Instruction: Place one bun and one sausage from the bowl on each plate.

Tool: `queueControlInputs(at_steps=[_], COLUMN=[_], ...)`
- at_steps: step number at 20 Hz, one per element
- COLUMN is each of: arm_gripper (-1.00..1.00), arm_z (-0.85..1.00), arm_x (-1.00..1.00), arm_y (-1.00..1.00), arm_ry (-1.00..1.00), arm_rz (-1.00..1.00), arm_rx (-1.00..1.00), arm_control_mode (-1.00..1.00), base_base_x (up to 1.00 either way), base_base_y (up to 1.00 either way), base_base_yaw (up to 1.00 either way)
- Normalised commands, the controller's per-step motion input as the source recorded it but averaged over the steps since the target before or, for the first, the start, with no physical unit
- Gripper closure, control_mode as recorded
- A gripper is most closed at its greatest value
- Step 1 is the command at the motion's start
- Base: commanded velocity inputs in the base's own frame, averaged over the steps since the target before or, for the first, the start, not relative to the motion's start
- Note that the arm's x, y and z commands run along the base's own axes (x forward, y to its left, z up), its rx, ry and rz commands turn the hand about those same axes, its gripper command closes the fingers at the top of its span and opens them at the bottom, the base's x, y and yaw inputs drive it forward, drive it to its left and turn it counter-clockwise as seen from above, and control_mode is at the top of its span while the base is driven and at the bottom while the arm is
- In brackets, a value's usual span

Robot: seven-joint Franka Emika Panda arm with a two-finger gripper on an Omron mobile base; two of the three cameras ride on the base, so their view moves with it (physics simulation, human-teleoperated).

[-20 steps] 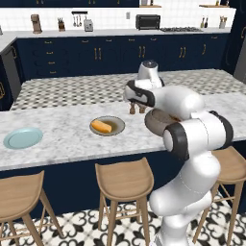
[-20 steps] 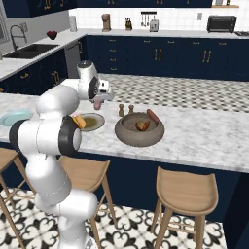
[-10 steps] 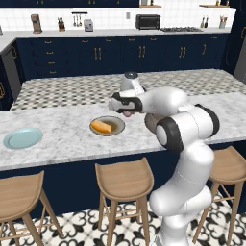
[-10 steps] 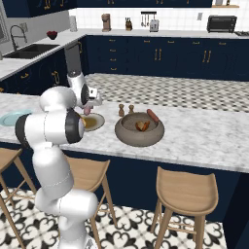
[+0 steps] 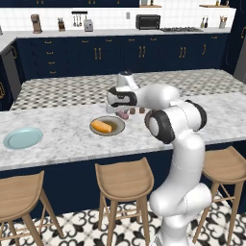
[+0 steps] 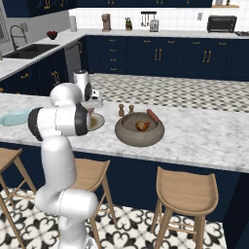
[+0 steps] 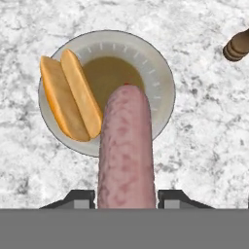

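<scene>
Pinching a sausage point(image 7: 126, 151) between its two dark fingertips point(image 7: 78, 198), the hand point(image 7: 126, 199) hangs above the grey-tan plate point(image 7: 160, 73). Seen from the hand view: sausage pink and mottled, running lengthwise up from the fingers, its far end over the plate's brown centre. Cannot tell from that angle whether the tip touches the plate or floats just above it. Lying on the same plate, toward its left rim: a split orange bun point(image 7: 70, 97), just beside the sausage.

Seen from the left base view: hand point(image 5: 123, 114) low over the middle of the marble counter point(image 5: 62, 139), sausage point(image 5: 124, 115) showing as a small pink bit just right of the tan plate point(image 5: 114, 121), bun point(image 5: 101, 126) resting on it. Well apart to the left on the same counter: pale blue plate point(image 5: 23, 138), bare.

Seen from the right base view: large dark stone bowl point(image 6: 139, 130) on the counter to the right of the arm, holding an orange bun point(image 6: 142, 126) inside and a reddish sausage point(image 6: 153, 115) leaning on its far rim. Two small brown shakers point(image 6: 126, 110) standing just behind the bowl, apart from it. Edge of the tan plate point(image 6: 97, 121) peeking out beside the arm, blue plate point(image 6: 12, 118) at the far left.

Wooden stools point(image 5: 124, 178) lined up below the counter front.
</scene>
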Motion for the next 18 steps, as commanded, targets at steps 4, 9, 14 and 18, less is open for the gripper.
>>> queueControlInputs(at_steps=[4, 9, 14, 18], arm_gripper=[1.0, 1.0, 1.0, 1.0], arm_z=[-0.37, -0.61, -0.17, -0.18], arm_x=[0.09, 0.52, 0.33, 0.39], arm_y=[0.08, 0.35, 0.13, 0.0], arm_ry=[0.0, 0.0, -0.01, -0.01], arm_rz=[0.02, 0.04, 0.01, 0.0], arm_rx=[-0.04, -0.06, -0.02, 0.0], arm_control_mode=[-1.0, -1.0, -1.0, -1.0], base_base_x=[0.0, 0.0, 0.0, 0.0], base_base_y=[0.0, 0.0, 0.0, 0.0], base_base_yaw=[0.0, 0.0, 0.0, 0.0])
